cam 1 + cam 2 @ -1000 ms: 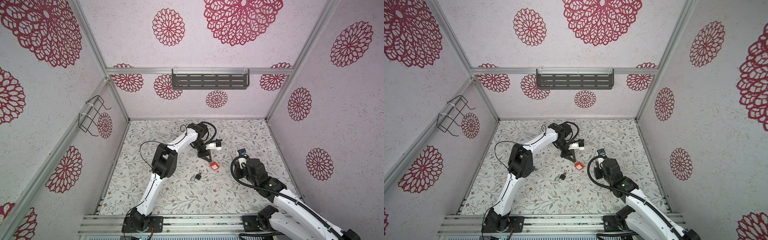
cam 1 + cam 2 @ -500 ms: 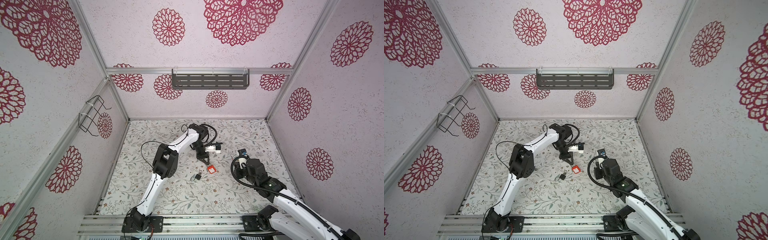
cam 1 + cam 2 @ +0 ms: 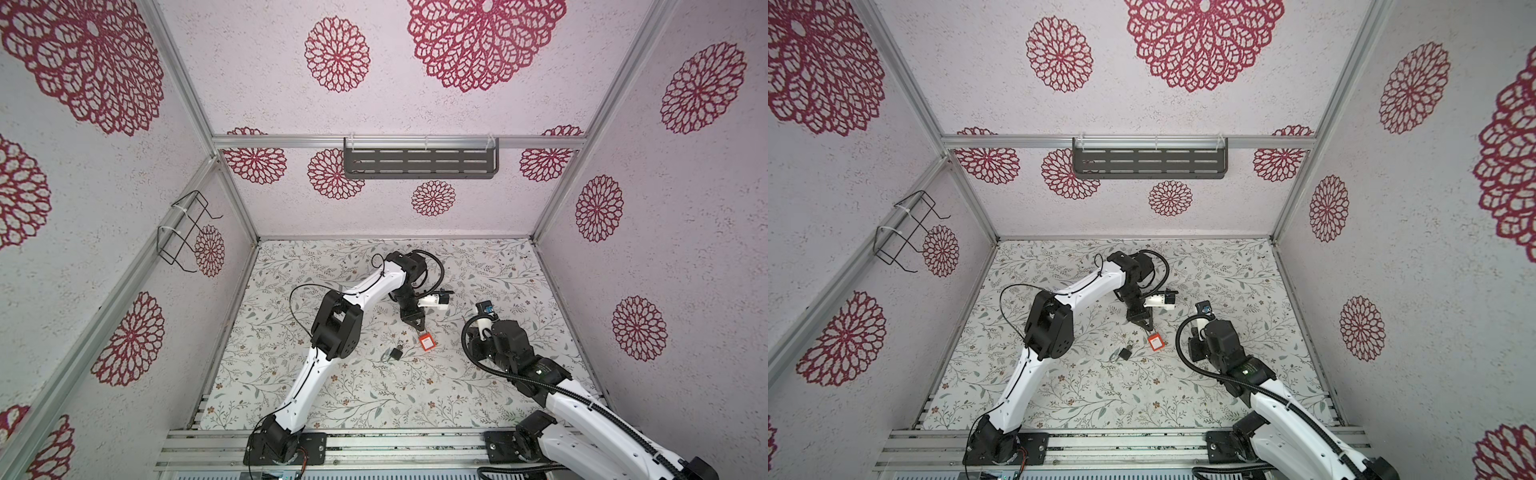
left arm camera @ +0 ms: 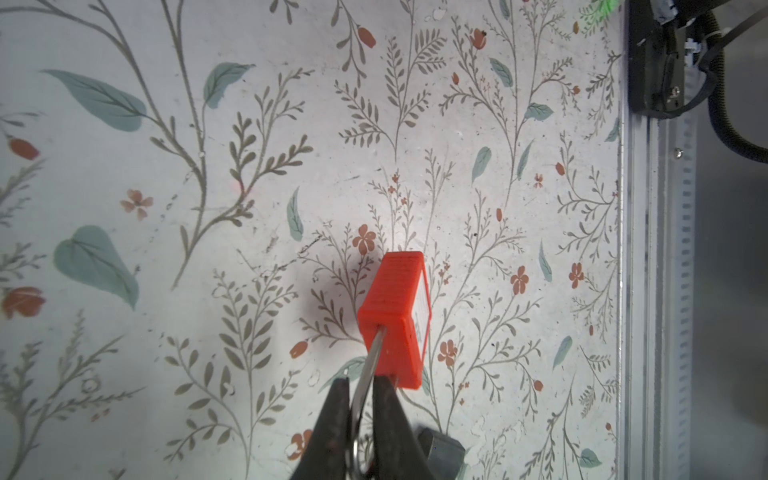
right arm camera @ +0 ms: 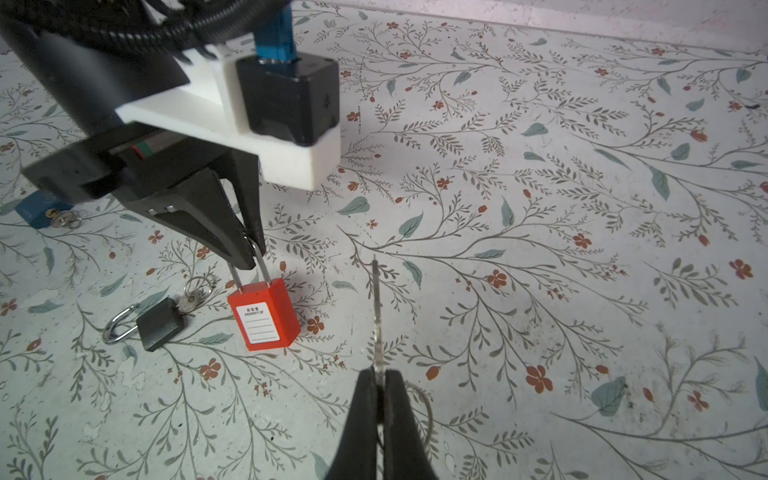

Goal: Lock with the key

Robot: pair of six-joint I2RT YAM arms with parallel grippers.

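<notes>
Red first: looking at a red padlock (image 5: 266,316) near the middle of the table (image 5: 540,208), body hanging down from its steel shackle (image 5: 261,266). Still having that shackle in the left hand (image 5: 250,254), fingers opening around it. Not managing to tell touching the table from just clearing it. Clamping a silver key (image 5: 376,307) in the right hand (image 5: 380,376), squeezed tight, blade poking out, apart from the padlock. Also spotting a black padlock (image 5: 160,324) lying just beside the red one and a blue padlock (image 5: 35,212) further off.
</notes>
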